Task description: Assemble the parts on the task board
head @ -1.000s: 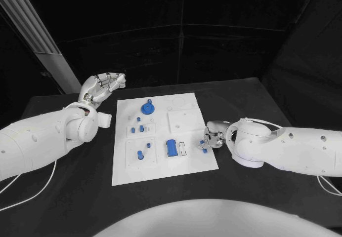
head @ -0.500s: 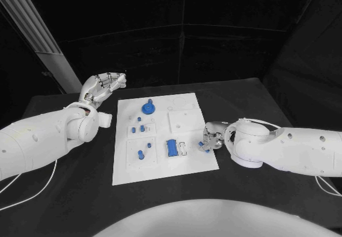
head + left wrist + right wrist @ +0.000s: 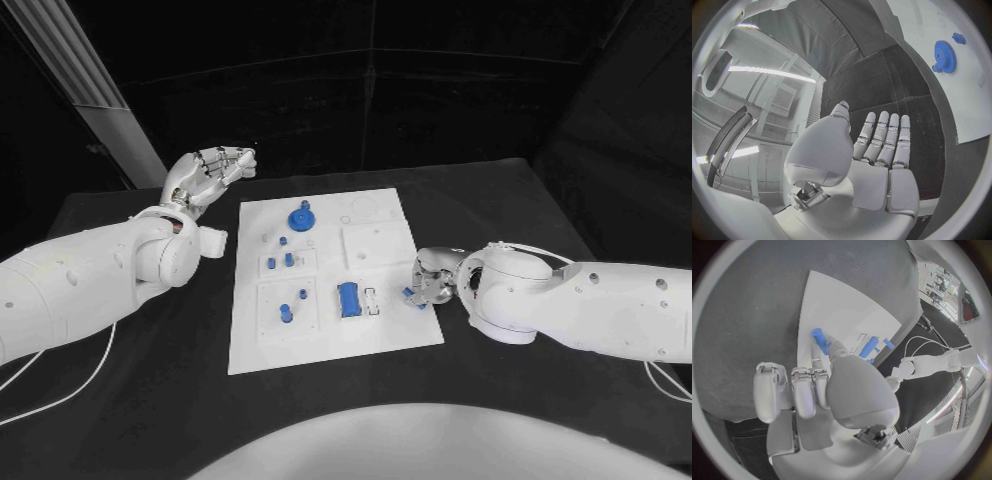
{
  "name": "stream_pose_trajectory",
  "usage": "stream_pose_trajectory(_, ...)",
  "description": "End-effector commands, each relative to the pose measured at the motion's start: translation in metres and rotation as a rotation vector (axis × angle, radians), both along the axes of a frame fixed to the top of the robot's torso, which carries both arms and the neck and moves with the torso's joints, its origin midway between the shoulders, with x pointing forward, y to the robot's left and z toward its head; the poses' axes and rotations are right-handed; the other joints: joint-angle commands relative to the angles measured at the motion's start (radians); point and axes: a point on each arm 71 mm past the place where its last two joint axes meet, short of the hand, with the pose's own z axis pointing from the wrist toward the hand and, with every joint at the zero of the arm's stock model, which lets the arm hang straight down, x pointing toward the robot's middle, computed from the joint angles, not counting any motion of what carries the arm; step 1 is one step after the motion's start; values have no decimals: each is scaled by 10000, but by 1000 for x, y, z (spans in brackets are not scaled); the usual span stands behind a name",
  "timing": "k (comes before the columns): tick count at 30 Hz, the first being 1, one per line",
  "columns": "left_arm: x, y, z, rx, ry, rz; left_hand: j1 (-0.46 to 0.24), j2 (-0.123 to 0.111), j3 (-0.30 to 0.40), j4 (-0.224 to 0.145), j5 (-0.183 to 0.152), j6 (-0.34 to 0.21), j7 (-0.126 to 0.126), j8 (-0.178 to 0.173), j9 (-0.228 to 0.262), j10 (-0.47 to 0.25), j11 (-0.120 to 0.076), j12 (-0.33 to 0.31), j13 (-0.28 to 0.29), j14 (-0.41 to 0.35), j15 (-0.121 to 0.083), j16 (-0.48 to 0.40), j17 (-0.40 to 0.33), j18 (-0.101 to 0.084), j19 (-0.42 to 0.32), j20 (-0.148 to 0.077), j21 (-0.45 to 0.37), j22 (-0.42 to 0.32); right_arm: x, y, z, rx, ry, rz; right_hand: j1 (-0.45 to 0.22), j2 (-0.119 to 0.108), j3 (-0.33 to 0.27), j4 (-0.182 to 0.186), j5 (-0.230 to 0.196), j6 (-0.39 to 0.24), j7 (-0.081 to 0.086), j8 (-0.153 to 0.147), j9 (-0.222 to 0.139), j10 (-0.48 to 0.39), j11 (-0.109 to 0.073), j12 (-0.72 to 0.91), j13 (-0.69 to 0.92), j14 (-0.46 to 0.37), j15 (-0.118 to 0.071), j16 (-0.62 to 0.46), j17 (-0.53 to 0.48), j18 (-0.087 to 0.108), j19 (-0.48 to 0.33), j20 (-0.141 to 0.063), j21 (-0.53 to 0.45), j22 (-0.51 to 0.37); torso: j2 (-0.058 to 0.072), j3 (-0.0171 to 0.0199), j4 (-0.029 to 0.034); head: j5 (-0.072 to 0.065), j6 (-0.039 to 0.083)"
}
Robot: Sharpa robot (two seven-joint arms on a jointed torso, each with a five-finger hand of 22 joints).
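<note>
Pinching a small blue part [image 3: 819, 340] at the board's [image 3: 325, 345] right edge, the right robot hand [image 3: 428, 280] is mid-placement; next, alignment with a slot is likely needed. The left robot hand [image 3: 209, 172] is held spread, empty, beyond the board.

The head camera is looking down from above at the black table [image 3: 476, 190], taking in the whole task board [image 3: 368, 340]. The left wrist camera is sitting close behind the left hand [image 3: 873, 155], facing past it toward the board's far edge, sharing the blue gear [image 3: 945, 56]. The right wrist camera is looking over the right hand [image 3: 817, 390] at the board's right edge.
</note>
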Motion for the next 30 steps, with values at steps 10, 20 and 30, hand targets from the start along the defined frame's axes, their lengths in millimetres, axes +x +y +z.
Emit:
stream_pose_trajectory(10,-3,-1,12,-503,-1606,-343,27,74,-52,-17,49,-45,859,36,-12,-60,-3,49,-17,-91,10,30,-9,-198,-26,1,-47,-16,-13,-2,0,1546,280,-528,-386,-162,922,-633,4,348,-123,-212,-3800,1059,71,46,2642,1040,51,55,2635,4,784,74,49,2432,1,-5,-5,15,1)
stream_pose_trajectory(20,-3,-2,12,-506,-1583,-362,27,75,-53,-17,49,-46,859,37,-12,-61,-3,50,-17,-91,10,31,-10,-198,-27,1,-47,-16,-16,-2,6,2121,18,-616,-455,-234,986,-665,44,370,-116,-270,-3846,1059,76,46,2642,1040,51,55,2635,1,789,76,62,2436,5,-6,5,16,1)
stream_pose_trajectory(30,-3,-3,12,-507,-1573,-370,29,80,-64,-17,49,-54,860,48,-14,-69,-2,61,-18,-96,11,42,-28,-199,-32,1,-47,-20,-13,-2,8,2655,-317,-748,-491,-264,1015,-675,58,409,-118,-282,-3862,1059,77,46,2642,1040,50,55,2635,-5,799,77,86,2443,-2,-10,3,42,1)
